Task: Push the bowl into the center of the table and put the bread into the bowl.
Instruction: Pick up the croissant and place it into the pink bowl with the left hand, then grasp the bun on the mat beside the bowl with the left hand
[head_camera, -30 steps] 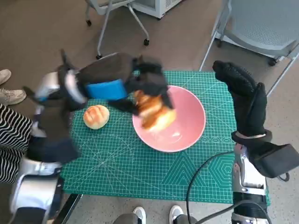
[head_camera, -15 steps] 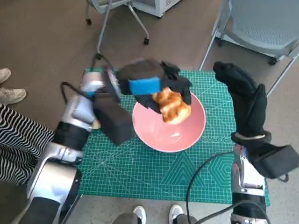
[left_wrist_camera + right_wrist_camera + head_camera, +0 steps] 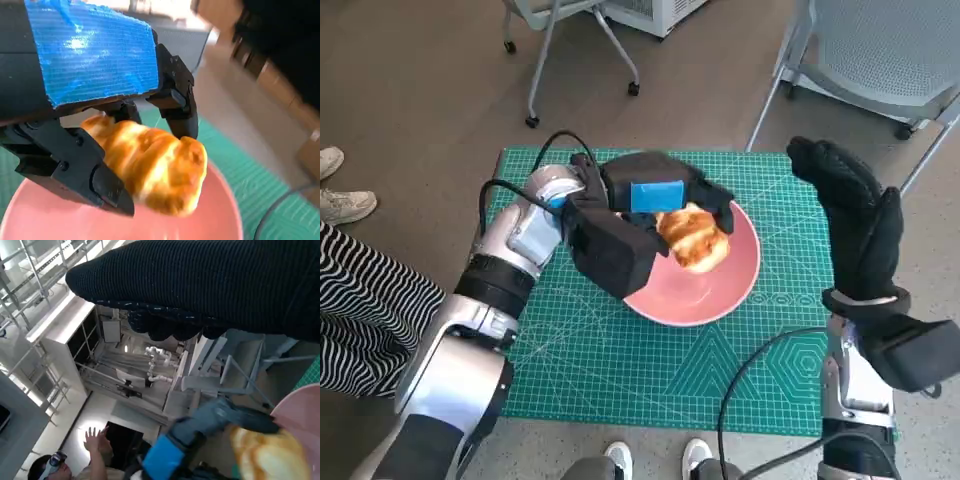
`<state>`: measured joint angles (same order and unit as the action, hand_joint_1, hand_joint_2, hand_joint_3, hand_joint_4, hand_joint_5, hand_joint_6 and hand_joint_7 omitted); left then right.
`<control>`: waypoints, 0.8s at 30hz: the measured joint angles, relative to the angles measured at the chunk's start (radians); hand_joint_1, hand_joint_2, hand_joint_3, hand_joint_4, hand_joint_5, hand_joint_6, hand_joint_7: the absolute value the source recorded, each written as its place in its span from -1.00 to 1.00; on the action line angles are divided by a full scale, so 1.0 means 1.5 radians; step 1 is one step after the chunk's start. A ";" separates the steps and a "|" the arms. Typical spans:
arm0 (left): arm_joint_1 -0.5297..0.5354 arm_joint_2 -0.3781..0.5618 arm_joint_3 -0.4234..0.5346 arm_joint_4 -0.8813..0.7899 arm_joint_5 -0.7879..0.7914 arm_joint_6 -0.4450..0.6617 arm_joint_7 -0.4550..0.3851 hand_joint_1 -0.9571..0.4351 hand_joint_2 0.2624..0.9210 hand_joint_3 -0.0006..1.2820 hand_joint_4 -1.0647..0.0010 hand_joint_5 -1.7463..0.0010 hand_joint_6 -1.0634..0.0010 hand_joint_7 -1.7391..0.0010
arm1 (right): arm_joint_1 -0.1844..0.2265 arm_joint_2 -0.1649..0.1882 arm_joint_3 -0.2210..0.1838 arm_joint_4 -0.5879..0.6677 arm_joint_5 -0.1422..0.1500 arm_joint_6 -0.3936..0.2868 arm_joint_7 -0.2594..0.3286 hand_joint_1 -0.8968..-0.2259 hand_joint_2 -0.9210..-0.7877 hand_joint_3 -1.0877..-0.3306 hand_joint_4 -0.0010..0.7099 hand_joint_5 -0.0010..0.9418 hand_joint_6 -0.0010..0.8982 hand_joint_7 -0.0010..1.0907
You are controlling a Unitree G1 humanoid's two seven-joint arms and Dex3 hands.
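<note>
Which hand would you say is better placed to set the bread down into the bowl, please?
The left hand: it already holds the bread directly over the pink bowl, so it probably only needs to lower and let go. The right hand is raised at the table's edge, holding nothing.

The left hand (image 3: 665,205) is black with blue tape across its back; the right hand (image 3: 855,225) wears a black knitted glove. Silver-grey forearms carry black cables.
</note>
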<state>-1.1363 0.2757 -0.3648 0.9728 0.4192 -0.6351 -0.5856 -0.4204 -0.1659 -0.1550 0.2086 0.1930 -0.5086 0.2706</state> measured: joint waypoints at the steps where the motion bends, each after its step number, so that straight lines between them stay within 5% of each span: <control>1: 0.001 0.001 0.002 -0.004 -0.004 0.005 -0.009 0.24 0.58 -0.99 0.63 0.98 0.43 0.88 | 0.000 0.000 0.000 0.000 0.000 0.000 0.000 -0.36 -1.00 -0.03 -0.35 -1.00 -0.77 -0.01; 13: 0.038 0.062 0.048 -0.113 -0.075 0.003 -0.057 0.08 0.53 -1.00 0.84 1.00 0.51 0.95 | 0.000 -0.001 0.002 -0.001 -0.014 -0.004 -0.009 -0.37 -1.00 -0.03 -0.35 -1.00 -0.76 -0.03; 24: 0.110 0.216 0.145 -0.250 -0.166 0.002 -0.104 -0.04 0.61 -0.98 0.86 1.00 0.51 0.96 | 0.001 0.000 0.002 0.001 -0.011 -0.006 -0.008 -0.37 -1.00 -0.03 -0.35 -1.00 -0.75 -0.04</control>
<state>-0.9720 0.5999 -0.1477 0.5977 0.1701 -0.6316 -0.7416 -0.4195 -0.1665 -0.1514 0.2102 0.1760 -0.5178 0.2584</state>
